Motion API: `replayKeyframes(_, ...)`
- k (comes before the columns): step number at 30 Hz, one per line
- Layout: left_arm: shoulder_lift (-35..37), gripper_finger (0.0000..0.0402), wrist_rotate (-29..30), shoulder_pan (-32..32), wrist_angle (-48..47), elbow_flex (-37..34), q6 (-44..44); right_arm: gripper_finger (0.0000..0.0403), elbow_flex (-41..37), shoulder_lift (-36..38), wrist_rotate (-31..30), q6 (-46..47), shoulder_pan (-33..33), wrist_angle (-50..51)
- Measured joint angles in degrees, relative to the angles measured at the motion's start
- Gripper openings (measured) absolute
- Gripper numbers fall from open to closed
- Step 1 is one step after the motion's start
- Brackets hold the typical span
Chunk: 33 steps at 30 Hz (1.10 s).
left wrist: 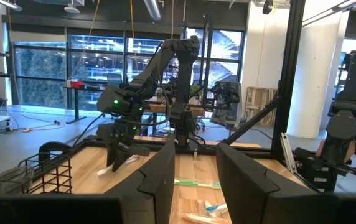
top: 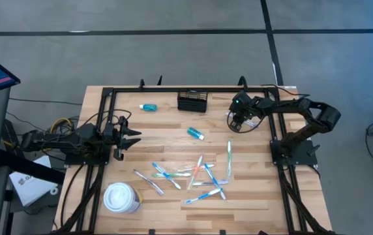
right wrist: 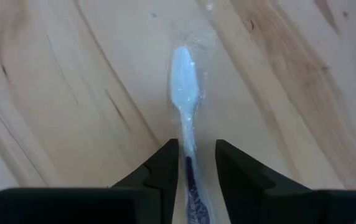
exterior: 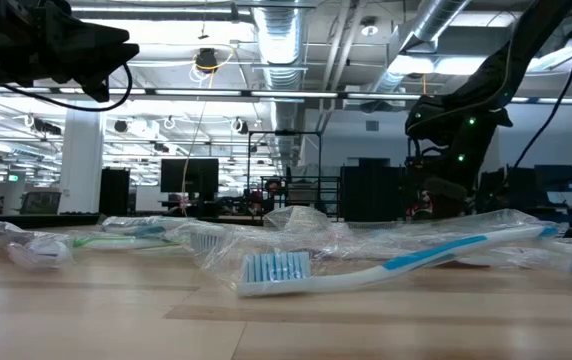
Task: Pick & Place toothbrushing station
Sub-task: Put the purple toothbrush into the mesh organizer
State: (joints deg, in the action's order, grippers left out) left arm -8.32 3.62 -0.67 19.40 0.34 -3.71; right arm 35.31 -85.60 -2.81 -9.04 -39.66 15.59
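The black wire-mesh organiser (top: 192,102) stands on the table's far side, and also shows in the left wrist view (left wrist: 41,177). My right gripper (top: 238,122) is to its right, closing on a plastic-wrapped toothbrush (right wrist: 183,74) with a white head. My left gripper (top: 132,137) is open and empty over the table's left part, its fingers (left wrist: 159,177) pointing toward the right arm. Several wrapped toothbrushes (top: 203,175) lie loose on the table's middle. My right gripper has the toothbrush's handle (right wrist: 188,163) between its two fingers, not yet pinched. The fingers come from above, pointing down at the table. The white head end sticks out beyond the fingertips over the wood. It rests on the table.
A white lidded paper cup (top: 121,198) stands near the front left. A blue tube (top: 148,107) lies left of the organiser and another (top: 196,133) lies in front of it. A black frame (top: 108,91) runs along the table's edges.
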Motion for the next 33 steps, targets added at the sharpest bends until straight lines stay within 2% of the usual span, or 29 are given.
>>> replayKeyframes(8, 0.0, 0.0113, 0.0, 0.0, 0.0, 0.0, 0.0, 0.0012, 0.0, 0.0, 0.0, -1.5, 0.0, 0.1)
replayKeyframes(12, 0.0, 0.0113, 0.0, 0.0, 0.0, 0.0, 0.0, 0.0021, 0.0, 0.0, 0.0, -1.5, 0.0, 0.1)
replayKeyframes(16, 0.0, 0.0113, 0.0, 0.0, 0.0, 0.0, 0.0, 0.0009, 0.0, 0.0, 0.7, -1.6, 0.0, 0.1)
replayKeyframes(26, 0.0, 0.0113, 0.0, 0.0, 0.0, 0.0, 0.0, 0.0007, 0.0, 0.5, 2.5, -1.3, 0.3, -1.2)
replayKeyframes(33, 0.0, 0.0113, 0.0, 0.0, -0.1, 0.0, 0.0, 0.0007, 3.5, 3.1, 3.6, 0.1, 0.3, -0.9)
